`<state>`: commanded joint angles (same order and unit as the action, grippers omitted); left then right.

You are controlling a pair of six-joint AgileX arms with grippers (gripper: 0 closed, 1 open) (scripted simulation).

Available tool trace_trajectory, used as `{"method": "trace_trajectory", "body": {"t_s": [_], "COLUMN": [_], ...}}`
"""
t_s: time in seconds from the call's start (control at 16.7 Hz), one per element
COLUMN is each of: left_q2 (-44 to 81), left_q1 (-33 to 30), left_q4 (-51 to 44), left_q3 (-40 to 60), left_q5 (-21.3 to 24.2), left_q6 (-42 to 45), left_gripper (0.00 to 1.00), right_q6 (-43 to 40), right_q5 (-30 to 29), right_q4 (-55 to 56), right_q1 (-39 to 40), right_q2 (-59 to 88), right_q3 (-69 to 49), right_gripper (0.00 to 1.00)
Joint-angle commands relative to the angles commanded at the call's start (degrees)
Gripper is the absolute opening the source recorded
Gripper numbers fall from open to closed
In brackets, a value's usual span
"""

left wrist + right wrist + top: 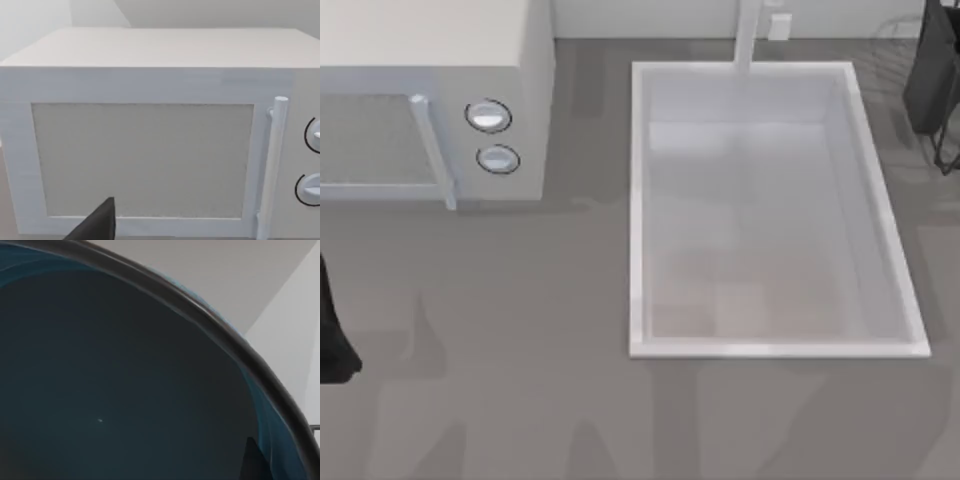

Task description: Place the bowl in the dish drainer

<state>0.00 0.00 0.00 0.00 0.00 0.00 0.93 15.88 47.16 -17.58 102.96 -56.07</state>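
Right gripper is out of the top view; the far right upper corner shows a dark part and thin grey wires of the dish drainer [948, 155]. Fingers cannot be made out, so whether they are open or clamped I cannot tell. Right wrist view: the bowl [125, 390] is very close to the camera, dark teal interior, dark rim arcing across. A small dark wedge low in that view may be a fingertip; not certain.

Judgement: the step in hand is the placing itself, or just around it. Bowl is at the drainer end of the table, close under the right wrist. Whether it already rests in the wires or hangs above them cannot be read. Next move calls for confirming the bowl is seated between the wires, then letting go and lifting clear without dragging the rim.

Left arm [334, 340] is parked at the left edge of the table; its wrist faces the microwave [150, 150] door and handle.

Surroundings: white sink basin [642, 200] centre-right, nothing in it, faucet [748, 35] at its far edge. Microwave [440, 100] upper left. Obstruction risk: the drainer wires themselves.
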Motion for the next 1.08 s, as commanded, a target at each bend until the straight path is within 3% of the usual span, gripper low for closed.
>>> {"method": "trace_trajectory", "body": {"t_s": [0.24,1.02,1.08], "left_q2": [0.0,0.0,0.0], "left_q1": [0.0,0.0,0.0], "left_q4": [0.0,0.0,0.0], "left_q3": [0.0,0.0,0.0], "left_q5": [0.0,0.0,0.0], "left_q6": [0.0,0.0,0.0], "left_gripper": [1.0,1.0,1.0], "right_q6": [0.0,0.0,0.0], "right_q5": [0.0,0.0,0.0], "right_q4": [0.0,0.0,0.0], "right_q1": [0.0,0.0,0.0], "right_q2": [0.0,0.0,0.0], "right_q3": [0.0,0.0,0.0], "right_gripper": [0.0,0.98,1.0]}}
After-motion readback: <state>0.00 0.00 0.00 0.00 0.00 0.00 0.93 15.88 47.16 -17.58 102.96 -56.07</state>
